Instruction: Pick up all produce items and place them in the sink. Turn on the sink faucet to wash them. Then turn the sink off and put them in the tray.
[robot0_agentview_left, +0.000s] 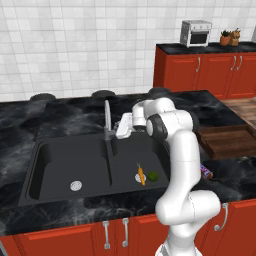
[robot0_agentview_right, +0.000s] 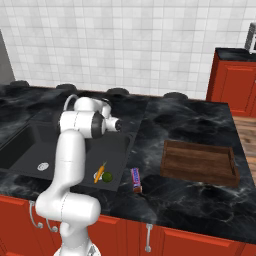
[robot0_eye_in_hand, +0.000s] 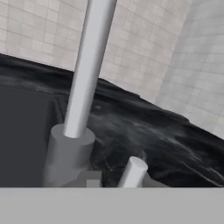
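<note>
The carrot (robot0_agentview_left: 141, 174) and lime (robot0_agentview_left: 152, 176) lie side by side in the right basin of the sink (robot0_agentview_left: 60, 160). I see my end effector (robot0_agentview_left: 121, 131), fingers apart, right beside the faucet (robot0_agentview_left: 107, 120) near its small lever (robot0_eye_in_hand: 132, 172). The tray (robot0_agentview_right: 199, 162) sits on the counter (robot0_agentview_right: 185, 120), well apart.

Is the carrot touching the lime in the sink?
Apart. The left base view shows black basin floor between the slim orange carrot and the round green lime.

Both base views look down from behind over the same sink (robot0_agentview_left: 95, 162) and counter (robot0_agentview_right: 190, 125); the hand view sits close at the faucet (robot0_eye_in_hand: 85, 83) base
</note>
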